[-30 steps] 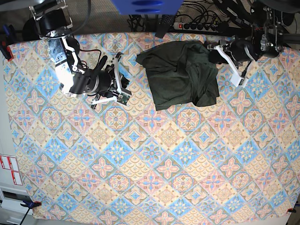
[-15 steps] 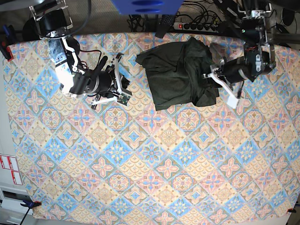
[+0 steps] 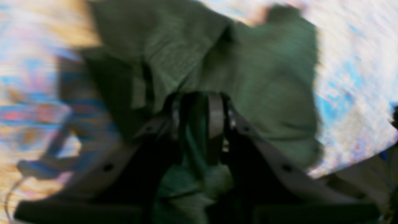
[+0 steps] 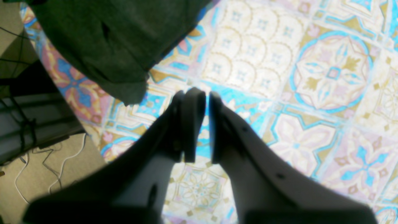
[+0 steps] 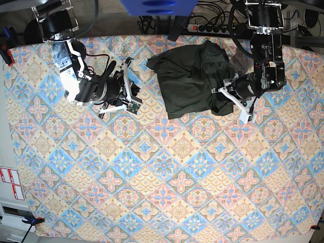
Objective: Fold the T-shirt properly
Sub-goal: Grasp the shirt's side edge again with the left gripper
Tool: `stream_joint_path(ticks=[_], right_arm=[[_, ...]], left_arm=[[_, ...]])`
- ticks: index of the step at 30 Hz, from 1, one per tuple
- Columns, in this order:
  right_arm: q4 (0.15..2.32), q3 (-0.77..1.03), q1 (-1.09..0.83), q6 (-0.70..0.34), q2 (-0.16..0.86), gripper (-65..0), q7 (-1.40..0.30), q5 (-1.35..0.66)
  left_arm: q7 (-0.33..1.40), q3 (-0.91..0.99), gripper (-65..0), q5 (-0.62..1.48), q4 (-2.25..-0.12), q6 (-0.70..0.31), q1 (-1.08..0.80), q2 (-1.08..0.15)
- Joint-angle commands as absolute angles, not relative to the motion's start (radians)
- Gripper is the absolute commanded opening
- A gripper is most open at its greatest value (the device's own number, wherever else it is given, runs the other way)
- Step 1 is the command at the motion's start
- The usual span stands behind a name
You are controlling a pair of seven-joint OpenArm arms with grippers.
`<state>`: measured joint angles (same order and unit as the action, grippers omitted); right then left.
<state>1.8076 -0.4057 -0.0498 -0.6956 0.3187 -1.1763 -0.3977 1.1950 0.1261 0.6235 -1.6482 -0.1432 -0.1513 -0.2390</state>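
Two hands | left hand (image 3: 199, 124) part open over T-shirt (image 5: 195, 81) | right hand (image 4: 199, 124) pressed together, beside hem

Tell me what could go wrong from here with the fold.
1. The left end effector may pinch only a small bunch of the T-shirt at its bunched lower corner; a pull may slip off or drag the whole heap.
2. The shirt lies crumpled, layers overlapping, so it may grab several layers at once.
3. The right end effector hovers apart above the tablecloth, holding nothing, so nothing anchors the far side.
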Motion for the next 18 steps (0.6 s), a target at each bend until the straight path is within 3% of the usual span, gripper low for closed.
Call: stream_joint_path(ticks=[1,9,18], right_arm=[[1.827,-0.4,-0.033,-0.698,0.325,-59.0,-1.162,-0.41],[1.825,-0.4,-0.031,-0.698,0.325,-59.0,-1.162,-0.41],[1.825,-0.4,-0.031,-0.698,0.325,-59.0,-1.162,-0.41]], left_arm=[[1.156,0.13,-53.5,0.618,-1.659,-0.147,-0.168,-0.278],[1.075,0.137,-54.1,0.613,-1.538,-0.147,-0.211,-0.343],[1.061,0.309,-54.1,0.615,-1.54,-0.153,-0.245,-0.343]])
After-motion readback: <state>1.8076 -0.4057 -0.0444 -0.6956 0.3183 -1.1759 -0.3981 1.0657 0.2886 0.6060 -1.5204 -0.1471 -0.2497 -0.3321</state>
